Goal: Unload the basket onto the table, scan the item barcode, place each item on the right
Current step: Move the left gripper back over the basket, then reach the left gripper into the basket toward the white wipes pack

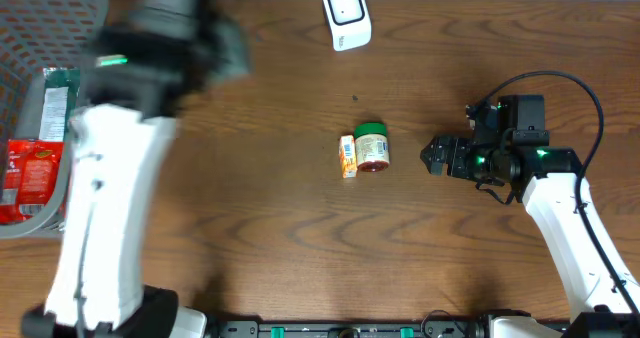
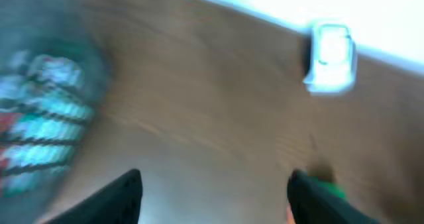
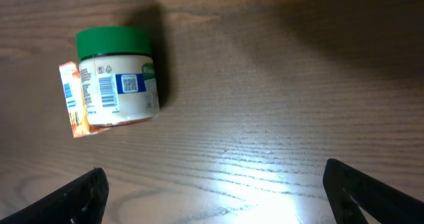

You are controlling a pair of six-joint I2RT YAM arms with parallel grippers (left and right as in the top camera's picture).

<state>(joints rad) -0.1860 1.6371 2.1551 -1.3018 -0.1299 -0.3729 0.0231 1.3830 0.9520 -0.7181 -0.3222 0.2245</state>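
green-lidded jar (image 1: 372, 147) lies on its side, barcode up, touching a small orange box (image 1: 348, 157), white scanner (image 1: 346, 15) well apart.

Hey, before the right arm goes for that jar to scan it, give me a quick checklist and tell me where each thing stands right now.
1. Is the right gripper open and empty: ok, jaws wide, nothing between.
2. Is the jar in front of it: ok, it lies on its side on the table.
3. Is the barcode showing: ok, it faces up on the label.
4. Is the jar free of neighbours: not ok, the orange box lies against it.
5. Is the scanner in view: ok, at the table's far edge.
6. Is the left gripper empty: ok, jaws apart, though its view is blurred.
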